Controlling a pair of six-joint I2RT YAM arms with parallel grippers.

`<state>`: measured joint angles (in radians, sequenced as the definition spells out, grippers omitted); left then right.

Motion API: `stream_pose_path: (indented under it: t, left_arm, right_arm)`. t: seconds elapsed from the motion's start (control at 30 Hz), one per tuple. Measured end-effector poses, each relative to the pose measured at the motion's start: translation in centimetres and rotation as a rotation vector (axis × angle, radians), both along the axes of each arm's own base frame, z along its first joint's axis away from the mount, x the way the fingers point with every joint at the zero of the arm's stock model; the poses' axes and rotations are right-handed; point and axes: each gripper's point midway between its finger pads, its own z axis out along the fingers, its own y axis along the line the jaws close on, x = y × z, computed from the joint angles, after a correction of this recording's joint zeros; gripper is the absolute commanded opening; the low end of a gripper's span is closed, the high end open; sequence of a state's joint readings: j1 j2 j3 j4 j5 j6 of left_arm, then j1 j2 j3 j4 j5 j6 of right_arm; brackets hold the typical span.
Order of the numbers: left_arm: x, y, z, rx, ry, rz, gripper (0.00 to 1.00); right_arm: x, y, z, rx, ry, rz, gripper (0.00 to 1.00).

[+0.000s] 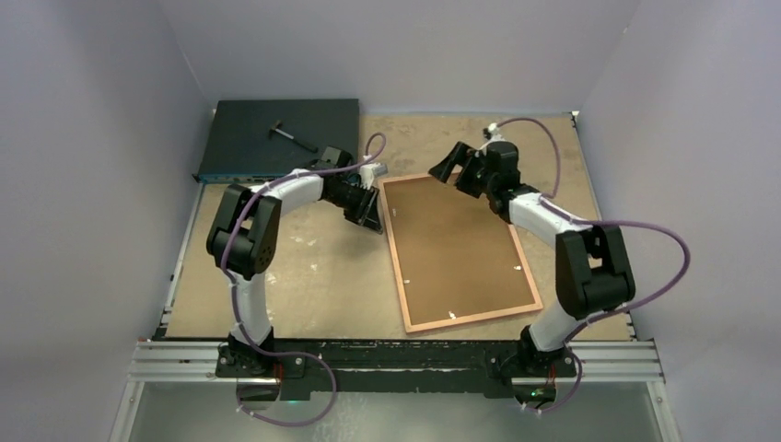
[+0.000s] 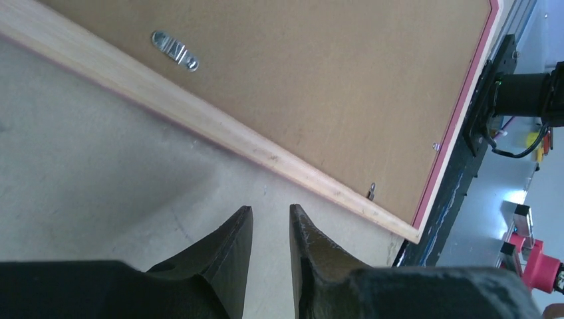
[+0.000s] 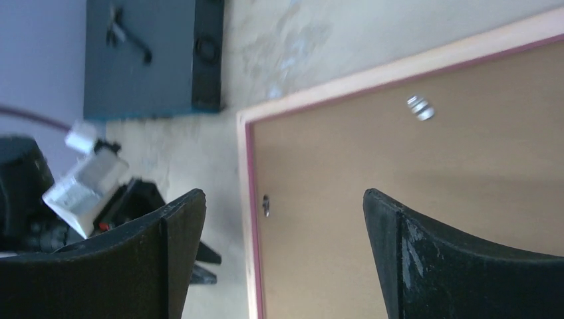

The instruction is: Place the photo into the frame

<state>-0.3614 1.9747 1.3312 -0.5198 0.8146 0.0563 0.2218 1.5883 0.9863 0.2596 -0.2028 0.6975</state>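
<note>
Pink-rimmed frame (image 2: 199, 119) lies just beyond left fingers (image 2: 229, 252).

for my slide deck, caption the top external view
Face-down frame, backing board fitted, left gripper and right gripper alongside

Tan, scuffed counter (image 1: 304, 267). Lying flat on it: frame (image 2: 219, 131) back-up, right of centre, brown backing board (image 1: 456, 244) seated inside. Dark electronics box (image 1: 267, 138) at far-left corner, apart from it.

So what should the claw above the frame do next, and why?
Probably lower the right claw onto the small metal clip by the edge of the frame and turn it aside. It lies back up with the brown backing board closing it, and no photo shows.
</note>
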Motion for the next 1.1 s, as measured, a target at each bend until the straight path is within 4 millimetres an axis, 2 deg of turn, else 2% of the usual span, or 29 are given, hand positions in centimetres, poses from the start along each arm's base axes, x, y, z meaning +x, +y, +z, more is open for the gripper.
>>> stream_pose_path:
  t: [0.1, 0.23, 0.33, 0.5, 0.77, 0.87, 1.1]
  left_arm:
    - [0.1, -1.1, -0.3, -0.008, 0.006, 0.014, 0.26]
    - [0.7, -2.1, -0.8, -0.024, 0.003, 0.038, 0.25]
    - [0.8, -2.1, -1.8, -0.018, 0.022, 0.054, 0.24]
    - [0.8, -1.9, -3.0, 0.001, 0.051, 0.074, 0.22]
    - [0.8, -1.8, -3.2, -0.003, 0.058, 0.082, 0.20]
    - [0.8, -1.9, -3.2, -0.006, 0.062, 0.085, 0.20]
    - [0.8, -1.8, -3.2, -0.012, 0.061, 0.085, 0.20]
  right_arm:
    - [-1.1, 3.5, -2.8, 0.008, 0.051, 0.145, 0.86]
    - [-2.6, 6.8, -5.9, 0.008, 0.122, 0.269, 0.83]
    - [-3.0, 8.6, -6.8, 0.013, 0.142, 0.323, 0.81]
    - [-3.0, 11.4, -7.1, 0.018, 0.142, 0.384, 0.79]
    - [-2.8, 14.0, -9.0, 0.013, 0.173, 0.434, 0.63]
    - [-3.0, 14.4, -9.8, 0.009, 0.191, 0.440, 0.62]
    - [-2.7, 14.7, -9.9, 0.008, 0.189, 0.444, 0.59]
